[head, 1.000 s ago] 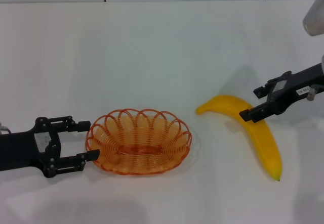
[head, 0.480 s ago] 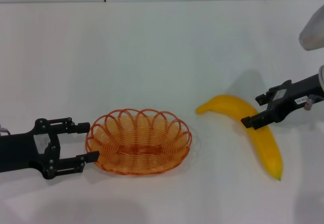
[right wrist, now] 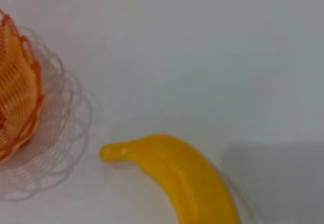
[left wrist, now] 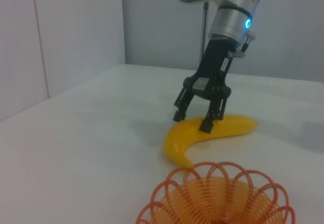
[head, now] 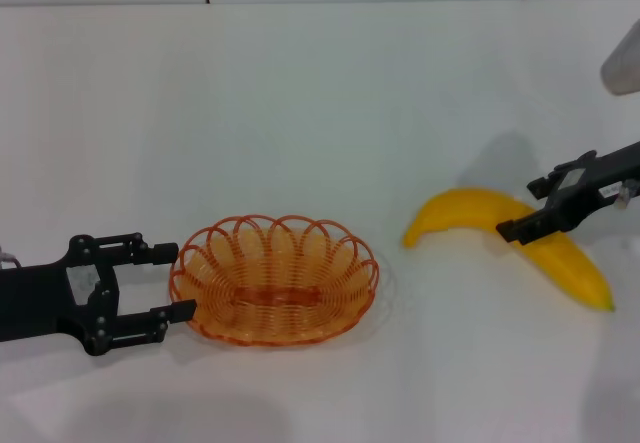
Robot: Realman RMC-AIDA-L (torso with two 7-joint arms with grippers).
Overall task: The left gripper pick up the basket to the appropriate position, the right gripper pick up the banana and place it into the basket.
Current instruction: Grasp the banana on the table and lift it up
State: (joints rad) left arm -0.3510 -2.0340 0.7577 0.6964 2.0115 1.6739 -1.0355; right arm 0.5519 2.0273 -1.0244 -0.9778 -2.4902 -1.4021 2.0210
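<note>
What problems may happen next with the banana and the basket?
The right gripper stands open over the banana on the smooth white table. If one finger lands on the curved skin first, the banana may turn or slide away instead of being caught.

The left gripper is open at the basket's looped rim. A hold on only one thin wire loop might let the basket tilt when lifted.

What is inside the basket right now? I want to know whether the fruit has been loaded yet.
Nothing: the basket shows only its own orange wire floor. The banana lies on the table to its right, with the right tool open astride it. The left tool sits open at the basket's rim.
</note>
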